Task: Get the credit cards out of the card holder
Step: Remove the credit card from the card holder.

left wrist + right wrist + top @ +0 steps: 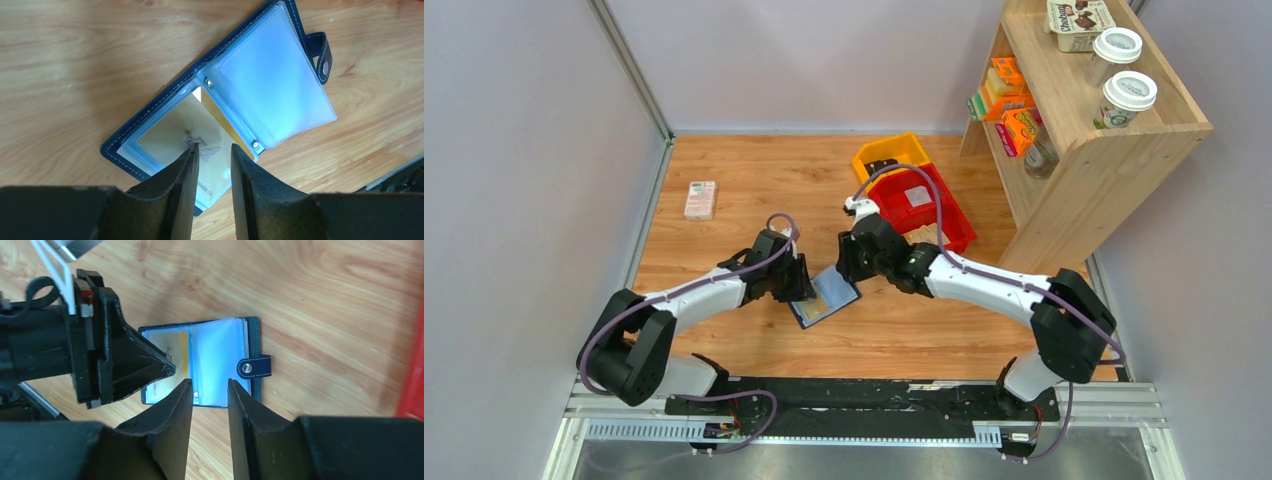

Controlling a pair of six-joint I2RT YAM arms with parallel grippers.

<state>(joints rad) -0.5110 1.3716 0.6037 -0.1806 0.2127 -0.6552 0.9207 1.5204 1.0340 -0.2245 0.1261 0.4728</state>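
The navy card holder (827,297) lies open on the wooden table, snap tab (320,51) out to one side. Its pale blue clear sleeves (270,75) are fanned over one half. A yellowish credit card (175,127) sits inside a sleeve on the other half, and it also shows in the right wrist view as a card (172,342). My left gripper (214,146) hovers open over that card, one fingertip at the sleeve's surface. My right gripper (209,382) is open above the holder's far edge by the sleeves (215,360), with nothing between its fingers. The two grippers face each other across the holder.
A pink-white box (700,199) lies at the back left. A red bin (921,205) and a yellow bin (890,152) holding a small black object stand behind the right arm. A wooden shelf (1084,130) with cups and packets stands at the right.
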